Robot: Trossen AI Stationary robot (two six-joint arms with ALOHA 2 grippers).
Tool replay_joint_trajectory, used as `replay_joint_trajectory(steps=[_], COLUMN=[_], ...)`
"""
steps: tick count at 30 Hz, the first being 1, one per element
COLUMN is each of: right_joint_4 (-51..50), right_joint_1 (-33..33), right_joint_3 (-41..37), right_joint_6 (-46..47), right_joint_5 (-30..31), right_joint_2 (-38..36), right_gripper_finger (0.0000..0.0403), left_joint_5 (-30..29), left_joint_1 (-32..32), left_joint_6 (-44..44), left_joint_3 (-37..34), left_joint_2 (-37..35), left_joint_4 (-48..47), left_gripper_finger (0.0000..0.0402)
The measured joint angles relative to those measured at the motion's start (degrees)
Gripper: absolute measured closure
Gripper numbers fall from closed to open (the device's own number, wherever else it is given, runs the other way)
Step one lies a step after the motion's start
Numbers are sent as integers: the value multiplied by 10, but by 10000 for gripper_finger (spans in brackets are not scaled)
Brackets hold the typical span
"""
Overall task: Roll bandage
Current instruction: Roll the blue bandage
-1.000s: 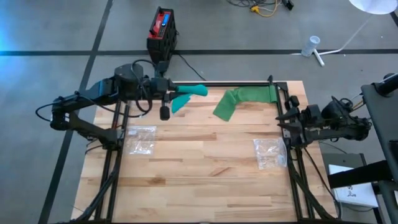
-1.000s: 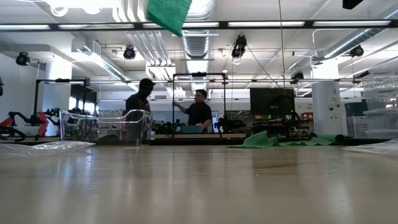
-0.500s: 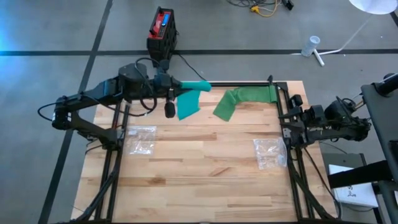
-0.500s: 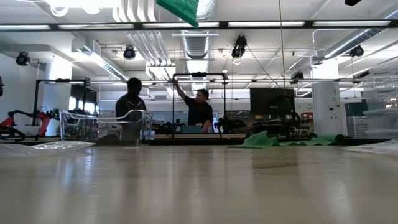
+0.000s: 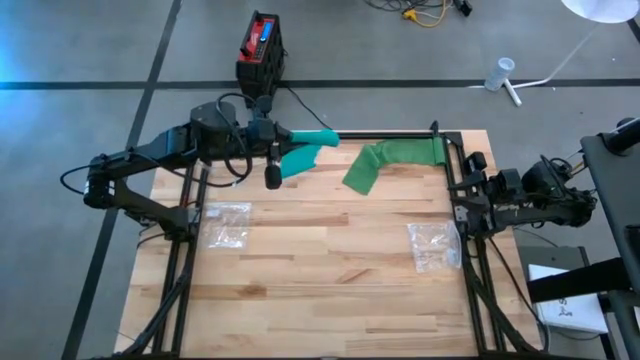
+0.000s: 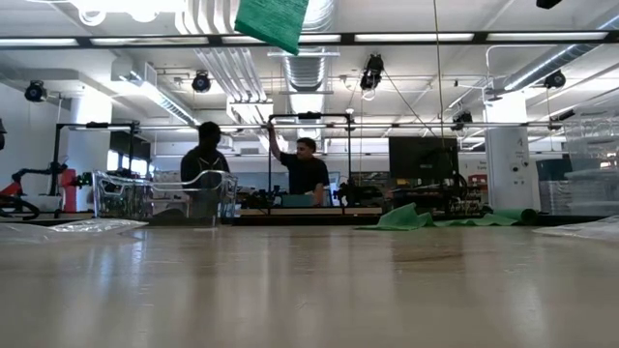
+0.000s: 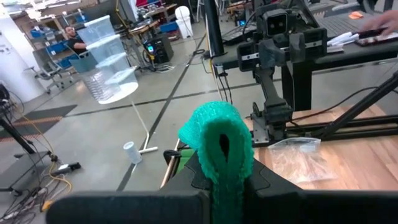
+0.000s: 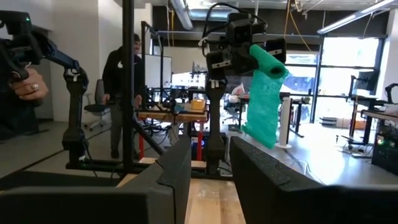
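My left gripper (image 5: 290, 138) is raised high above the table's far left part, shut on a teal-green bandage (image 5: 303, 150). A rolled-looking end (image 5: 322, 138) sticks out past the fingers, and a flap (image 6: 272, 19) hangs down. A second green bandage (image 5: 388, 160) lies crumpled and partly spread on the table's far right part, resting on the wood (image 6: 433, 218). My right gripper (image 8: 210, 168) waits at the table's right edge (image 5: 463, 190), open with nothing between its fingers. My left gripper pinches the bandage between its two fingers (image 7: 261, 180), just behind a looped, folded-over end (image 7: 217, 134) that bulges out past the fingertips. The fingers lie about level, pointing toward the table's right. The bandage is lifted clear, its tail (image 8: 261, 118) hanging slack below.
Two clear plastic bags lie on the wood, one at the left (image 5: 226, 222) and one at the right (image 5: 433, 246). A red and black box (image 5: 260, 45) stands on the floor beyond the far edge. People (image 6: 308, 172) stand in the room behind the table.
The hanging tail of the held bandage has swayed below my left gripper, spreading wider and then drawing back in. Both grippers have kept their places, and the bandage on the table has not moved.
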Motion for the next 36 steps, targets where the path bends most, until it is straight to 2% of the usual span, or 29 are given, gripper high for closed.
replay_joint_trajectory(steps=[5,8,11,14,18,22,25,27,31,34,36], right_joint_4=[0,0,0,0,1,34,57,78,161,241,283], right_joint_1=[0,0,0,0,0,0,0,0,-1,0,0], right_joint_3=[0,0,0,0,0,0,0,-5,-34,-48,-45], right_joint_6=[0,0,0,0,0,2,57,45,-2,-27,-31], right_joint_5=[0,0,0,0,0,0,-1,31,198,218,218], right_joint_2=[1,1,1,1,1,3,6,8,75,192,266], right_gripper_finger=[313,319,324,328,333,338,344,349,358,352,334], left_joint_5=[0,0,7,66,121,122,122,121,117,90,84], left_joint_1=[-3,-4,0,15,17,1,-11,-18,-23,-23,-21], left_joint_6=[-10,12,61,94,83,51,23,16,13,12,13], left_joint_3=[0,-25,-74,-126,-182,-219,-245,-262,-289,-301,-308], left_joint_2=[0,-2,0,0,-1,-13,-28,-34,-47,-51,-51], left_joint_4=[3,34,110,217,290,296,316,339,373,374,370], left_gripper_finger=[393,393,393,393,393,393,393,393,393,393,393])
